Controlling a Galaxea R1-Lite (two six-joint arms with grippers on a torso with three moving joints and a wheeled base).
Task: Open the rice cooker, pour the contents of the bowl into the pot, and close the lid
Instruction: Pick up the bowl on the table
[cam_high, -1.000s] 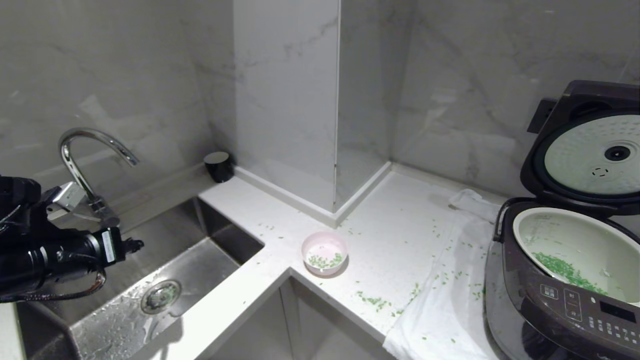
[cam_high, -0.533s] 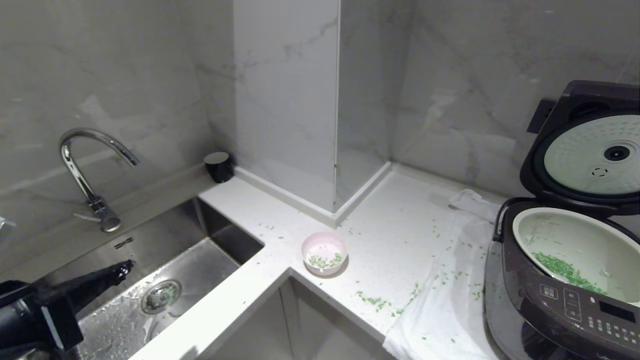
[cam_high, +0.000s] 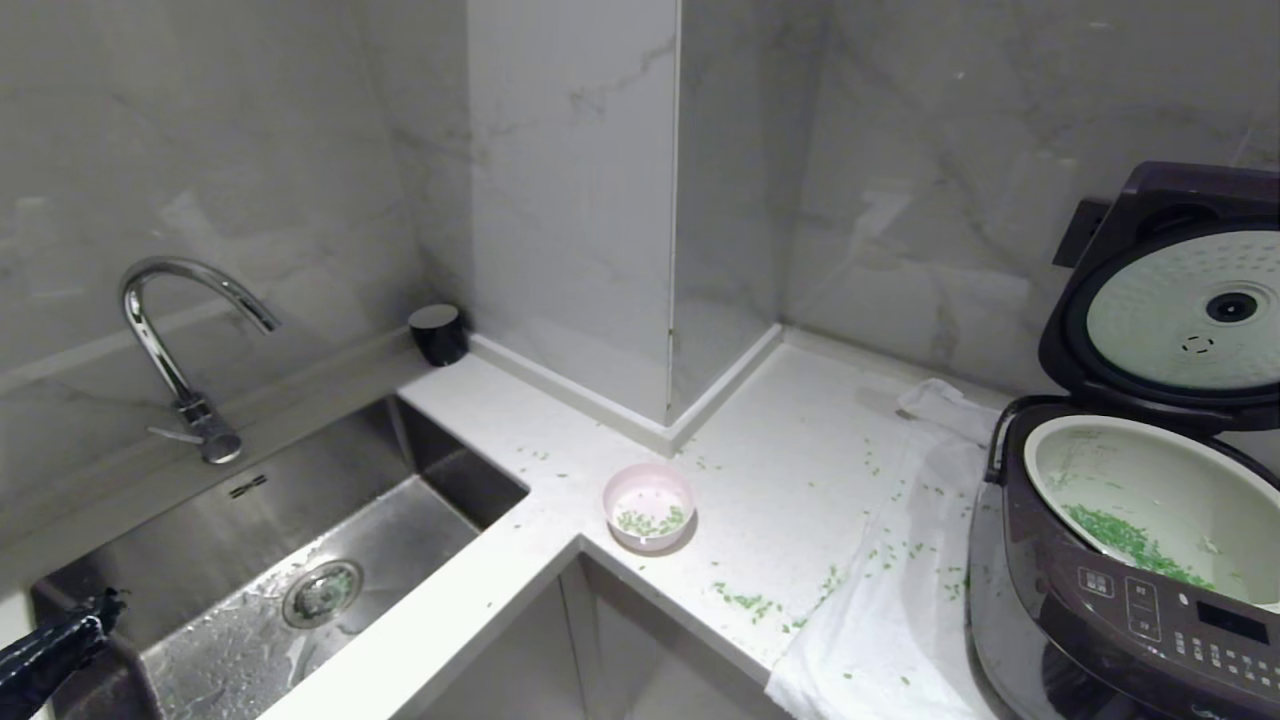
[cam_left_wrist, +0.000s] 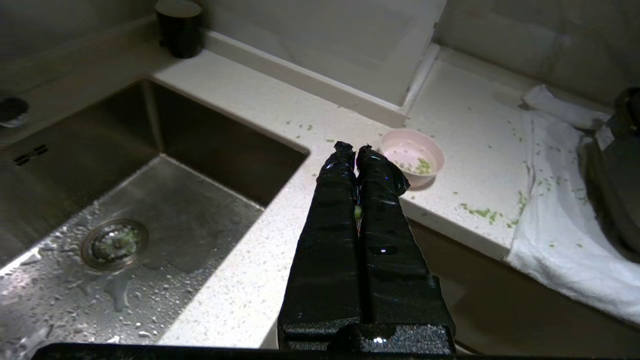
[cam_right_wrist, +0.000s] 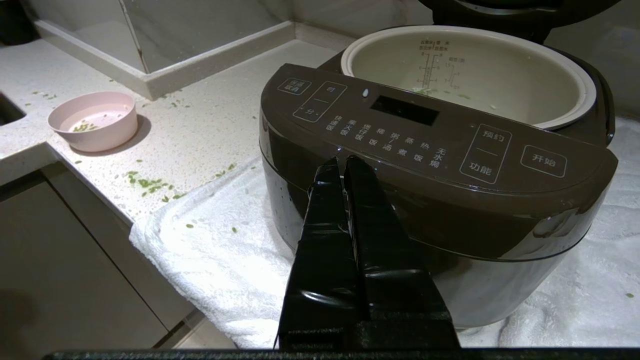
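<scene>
Head view shows the rice cooker (cam_high: 1130, 560) open with greens in the pot (cam_high: 1150, 500); the bowl (cam_high: 649, 506) sits on the counter (cam_high: 780, 450) since both end effectors, left (cam_left_wrist: 356, 149) and right (cam_right_wrist: 341, 162), are closed empty.

counter layout, corner worktop
small round pale pink bowl (cam_high: 648, 506) on white counter (cam_high: 790, 450), between steel sink (cam_high: 250, 560) at left and dark rounded rice cooker (cam_high: 1120, 590) on white towel (cam_high: 890, 630) at right.

Left end effector (cam_high: 100, 607) now higher, at the sink's (cam_high: 230, 500) near-left corner.
</scene>
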